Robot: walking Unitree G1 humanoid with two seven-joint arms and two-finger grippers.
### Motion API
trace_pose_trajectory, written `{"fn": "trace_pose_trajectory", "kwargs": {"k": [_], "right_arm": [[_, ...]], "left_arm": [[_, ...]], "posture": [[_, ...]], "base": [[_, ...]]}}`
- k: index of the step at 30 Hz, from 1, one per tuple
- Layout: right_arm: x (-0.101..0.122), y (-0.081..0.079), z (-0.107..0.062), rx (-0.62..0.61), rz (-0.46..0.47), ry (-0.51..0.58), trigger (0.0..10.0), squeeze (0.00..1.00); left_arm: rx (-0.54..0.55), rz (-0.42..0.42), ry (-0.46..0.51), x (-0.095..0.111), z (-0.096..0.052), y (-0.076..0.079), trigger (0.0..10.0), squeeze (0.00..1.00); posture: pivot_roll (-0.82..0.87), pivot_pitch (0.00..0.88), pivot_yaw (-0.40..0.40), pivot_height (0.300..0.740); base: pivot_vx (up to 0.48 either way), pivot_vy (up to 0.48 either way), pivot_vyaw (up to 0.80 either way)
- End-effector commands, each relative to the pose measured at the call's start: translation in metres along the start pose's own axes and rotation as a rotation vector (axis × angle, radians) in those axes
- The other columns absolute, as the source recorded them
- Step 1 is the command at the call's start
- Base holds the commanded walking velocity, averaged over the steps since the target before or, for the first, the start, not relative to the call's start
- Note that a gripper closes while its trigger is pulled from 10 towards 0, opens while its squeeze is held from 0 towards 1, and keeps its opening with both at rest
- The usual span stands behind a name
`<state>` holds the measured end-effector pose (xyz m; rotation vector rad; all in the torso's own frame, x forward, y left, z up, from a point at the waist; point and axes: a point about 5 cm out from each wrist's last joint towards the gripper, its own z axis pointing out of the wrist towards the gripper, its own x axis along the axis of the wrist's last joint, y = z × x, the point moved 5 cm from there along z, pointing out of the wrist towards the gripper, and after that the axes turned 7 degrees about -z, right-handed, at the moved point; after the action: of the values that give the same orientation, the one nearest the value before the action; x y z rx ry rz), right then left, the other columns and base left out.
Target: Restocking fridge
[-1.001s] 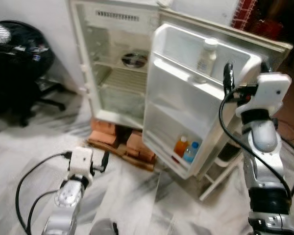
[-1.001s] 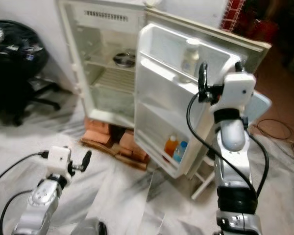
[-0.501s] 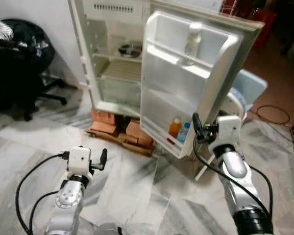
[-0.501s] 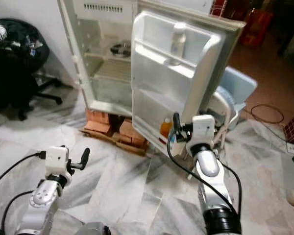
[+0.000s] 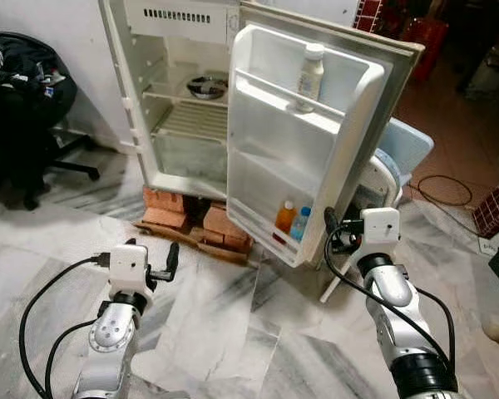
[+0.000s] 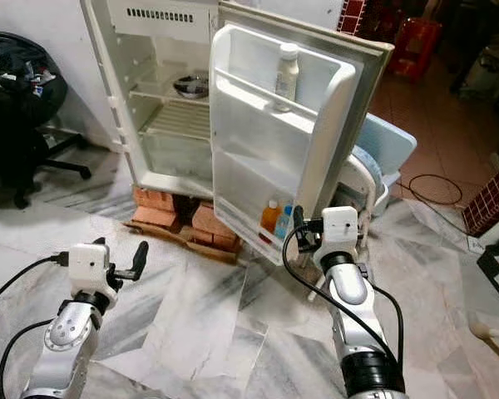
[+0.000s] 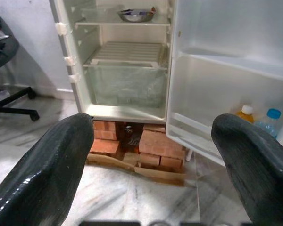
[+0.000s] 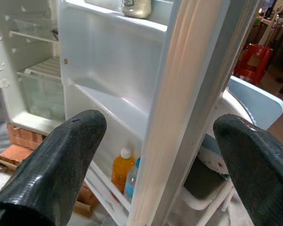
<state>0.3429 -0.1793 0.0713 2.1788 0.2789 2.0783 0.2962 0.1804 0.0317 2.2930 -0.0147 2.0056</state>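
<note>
My fingers: both pairs spread wide, gripping nothing.
My left gripper: well above the grey-veined marble floor, facing the open cabinet.
My right gripper: just beside the outer edge of the white fridge door, not touching it as far as I can tell.
Small white fridge: door swung fully open, standing on red bricks.
Upper door shelf: a white plastic bottle, upright.
Bottom door shelf: an orange drink bottle and a clear blue-capped bottle, side by side.
Cabinet top shelf: a round steel bowl.
Far left: a black office chair.
Behind the door: a pale blue tub.
</note>
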Motion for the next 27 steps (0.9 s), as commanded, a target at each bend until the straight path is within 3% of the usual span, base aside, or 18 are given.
{"fn": "trace_pose_trajectory", "kwargs": {"k": [1, 16, 27], "right_arm": [[0.0043, 0.0026, 0.0042, -0.005, -0.002, 0.01, 10.0, 0.0], [0.0056, 0.0047, 0.0047, -0.009, 0.003, 0.024, 10.0, 0.0], [0.001, 0.0078, -0.0016, -0.001, 0.013, 0.03, 10.0, 0.0]], "left_arm": [[-0.007, 0.004, 0.014, 0.0038, 0.001, 0.0015, 10.0, 0.0], [-0.022, 0.008, -0.002, -0.0002, -0.0013, 0.0024, 10.0, 0.0], [-0.023, 0.015, -0.016, -0.0042, -0.005, 0.0043, 10.0, 0.0]], "posture": [[0.06, 0.0, -0.05, 0.74], [0.06, 0.0, -0.045, 0.74], [0.06, 0.0, -0.042, 0.74]], "base": [[0.458, 0.0, 0.0], [0.45, 0.0, 0.0], [0.0, -0.028, 0.0]]}}
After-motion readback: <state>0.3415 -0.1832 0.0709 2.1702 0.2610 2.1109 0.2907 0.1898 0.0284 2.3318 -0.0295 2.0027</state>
